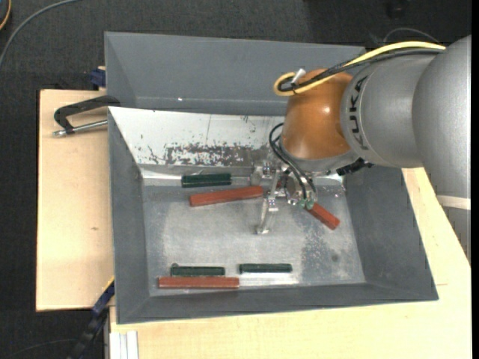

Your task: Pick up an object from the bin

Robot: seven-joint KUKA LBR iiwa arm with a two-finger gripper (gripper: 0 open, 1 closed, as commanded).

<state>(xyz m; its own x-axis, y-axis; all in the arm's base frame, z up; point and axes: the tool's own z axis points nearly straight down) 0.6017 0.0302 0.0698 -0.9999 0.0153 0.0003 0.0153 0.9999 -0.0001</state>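
- We see a grey metal bin [127,223] with a dull, speckled floor and a scuffed far wall.
- By the near wall a flat near red bar [198,281] lies left to right. A dark near green bar [197,271] lies just behind it, and a second green bar [265,268] lies further right.
- By the far wall lies a far green bar [206,179].
- Just in front, the long red bar [224,196], slim and straight, runs left to right, its right end angled slightly towards the far wall.
- The bare-metal gripper [263,226] hangs at that end; released or clenched, we cannot tell.
- A short red piece [325,215] lies diagonally beyond.
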